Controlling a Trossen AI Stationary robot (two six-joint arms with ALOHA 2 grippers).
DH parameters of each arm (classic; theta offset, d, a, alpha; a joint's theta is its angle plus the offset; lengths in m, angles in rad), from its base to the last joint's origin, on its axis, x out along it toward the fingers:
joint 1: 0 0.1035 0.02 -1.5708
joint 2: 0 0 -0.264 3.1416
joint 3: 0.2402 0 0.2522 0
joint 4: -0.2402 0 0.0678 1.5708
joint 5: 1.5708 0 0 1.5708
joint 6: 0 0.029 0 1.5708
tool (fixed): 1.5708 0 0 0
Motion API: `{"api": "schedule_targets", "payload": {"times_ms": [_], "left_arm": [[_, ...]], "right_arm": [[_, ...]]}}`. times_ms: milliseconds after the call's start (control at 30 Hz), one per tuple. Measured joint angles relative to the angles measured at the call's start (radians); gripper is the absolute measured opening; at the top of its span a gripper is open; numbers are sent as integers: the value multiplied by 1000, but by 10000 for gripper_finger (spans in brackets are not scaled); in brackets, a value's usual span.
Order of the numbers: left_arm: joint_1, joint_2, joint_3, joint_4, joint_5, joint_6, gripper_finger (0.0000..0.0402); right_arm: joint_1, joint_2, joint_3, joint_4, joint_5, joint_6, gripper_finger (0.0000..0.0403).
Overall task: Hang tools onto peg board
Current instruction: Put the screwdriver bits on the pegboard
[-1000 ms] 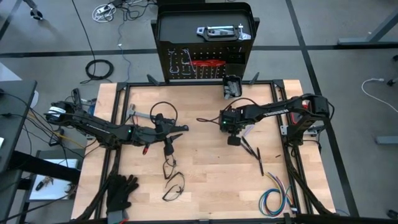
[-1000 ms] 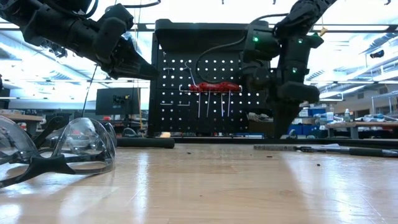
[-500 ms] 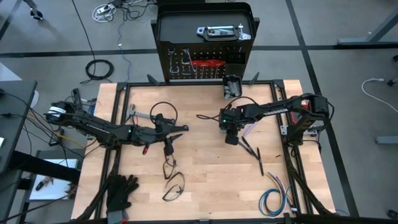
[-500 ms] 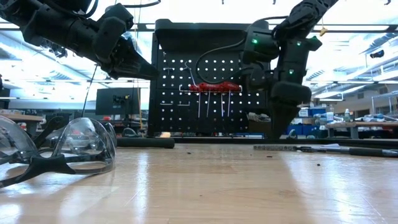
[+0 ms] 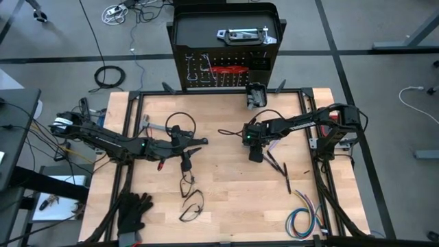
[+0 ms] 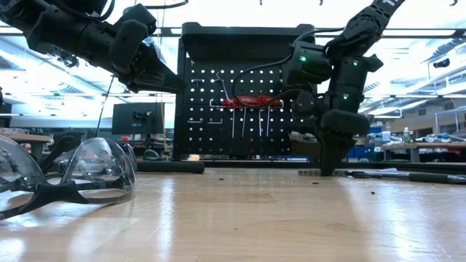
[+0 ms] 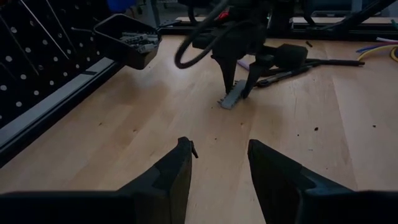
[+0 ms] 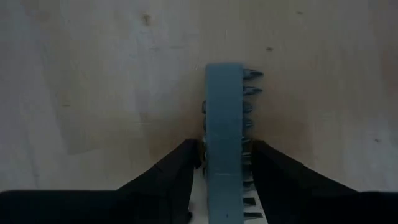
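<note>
From above, we see the right gripper (image 5: 255,155) low over mid-counter (image 5: 226,199), the left gripper (image 5: 200,142) waiting well apart, the peg board (image 5: 223,68) beyond the far edge. At counter level, the right gripper (image 6: 325,172) tips touch the wood. Our left wrist view shows its own jaws apart, empty. Our right wrist view shows jaws parted astride a grey bit holder (image 8: 224,137) lying on the counter.
</note>
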Motion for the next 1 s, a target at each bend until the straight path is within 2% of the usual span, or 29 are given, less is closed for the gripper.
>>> {"api": "schedule_targets", "payload": {"times_ms": [267, 600, 1000], "left_arm": [[0, 0, 0, -1, 0, 0, 156], [0, 0, 0, 0, 0, 0, 156], [0, 0, 0, 0, 0, 0, 156]], "right_arm": [[3, -86, 33, -42, 25, 23, 165], [-10, -86, 20, -58, 71, 11, 165], [-5, -90, -44, 24, 58, 12, 164]]}}
